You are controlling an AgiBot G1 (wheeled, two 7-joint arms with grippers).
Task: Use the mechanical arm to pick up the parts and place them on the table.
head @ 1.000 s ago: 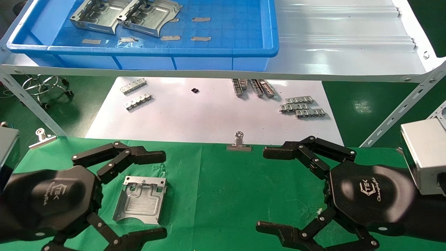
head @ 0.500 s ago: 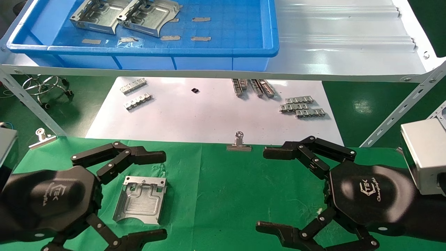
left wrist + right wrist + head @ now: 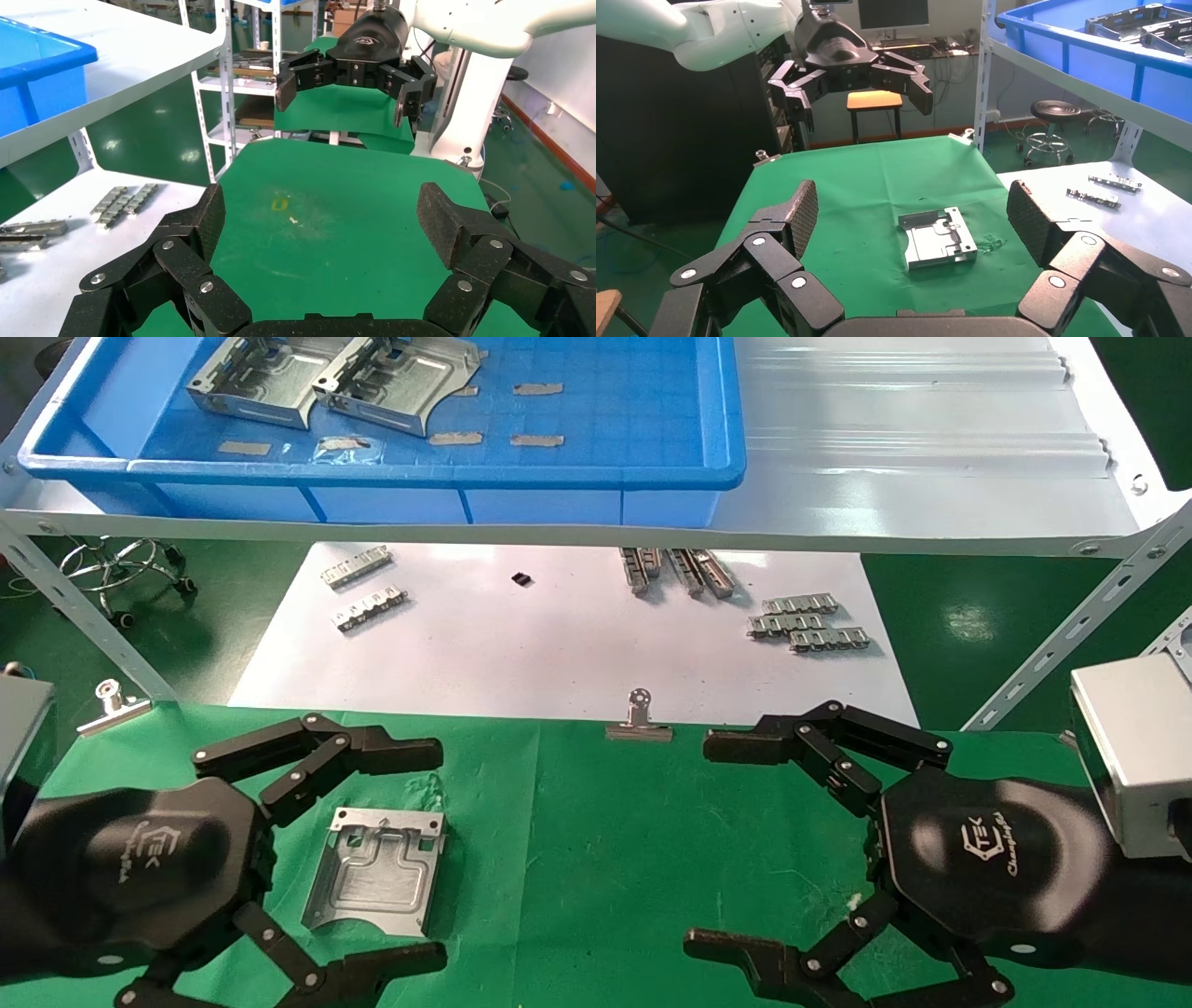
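The black jointed-finger left tool (image 3: 317, 859), fingers spread above the green cloth desk (image 3: 577, 859), has edged slightly rightward and a touch higher in the picture since a second ago.

The floor (image 3: 968, 617) is glossy green and throws back bright spots of overhead light. A white metal shelf (image 3: 931, 477) on angled perforated legs (image 3: 1071, 626) spans the far side of the head view. Beneath it, at the left, sits the chrome wheeled base of a stool (image 3: 121, 570). The right wrist view shows a black round stool (image 3: 1055, 111), a small stool with an orange seat (image 3: 874, 100), a dark monitor (image 3: 893, 12) on a cluttered desk, and a black cabinet (image 3: 673, 147). The left wrist view shows a white shelving rack (image 3: 242, 77) holding metal pieces, and a pale wall (image 3: 562, 70) with a red skirting line.
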